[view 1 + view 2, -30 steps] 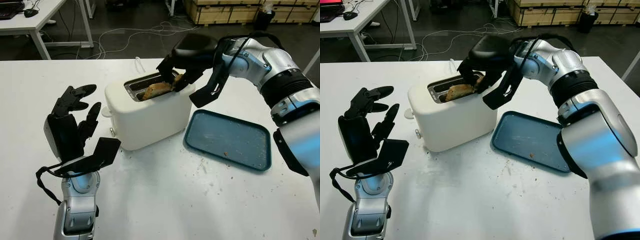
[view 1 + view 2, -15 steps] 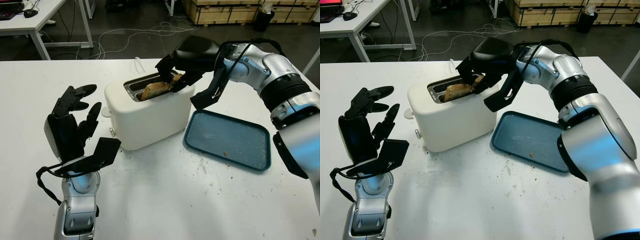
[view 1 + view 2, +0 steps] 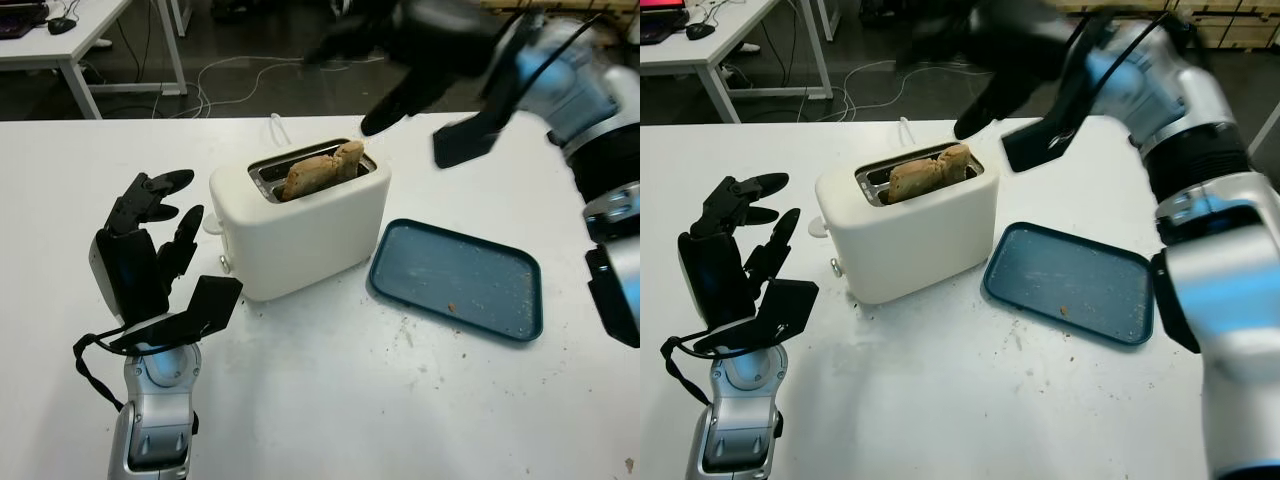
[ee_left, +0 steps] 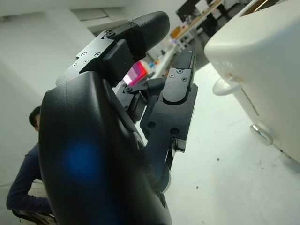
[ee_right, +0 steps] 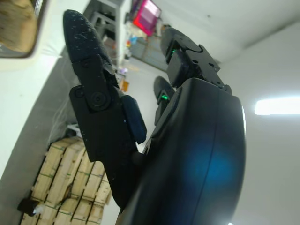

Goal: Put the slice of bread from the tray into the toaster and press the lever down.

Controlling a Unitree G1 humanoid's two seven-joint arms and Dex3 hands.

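— What do your head views give you that the wrist views don't?

— You get the whole layout there: the white toaster (image 3: 300, 215) stands on the table (image 3: 330, 400), with the teal tray (image 3: 457, 279) just beside it on the right-arm side. Your right hand (image 3: 400, 45) hangs above and behind the toaster, apart from it, holding nothing, with one finger pointing down toward the toaster's far corner. Your left hand (image 3: 140, 250) is raised near the toaster's other side, open and not touching anything.

— And the wrist views?

— Your left wrist view shows the toaster's end wall close up, with its lever knob (image 4: 226, 86) sticking out, and a person (image 4: 23, 183) seated in the background. Your right wrist view catches a corner of the slot with the bread in it.

— What is in the containers?

— The slice of bread (image 3: 322, 170) stands in the toaster's slot, its upper part sticking out above the rim. The tray carries only a few crumbs (image 3: 452, 307).
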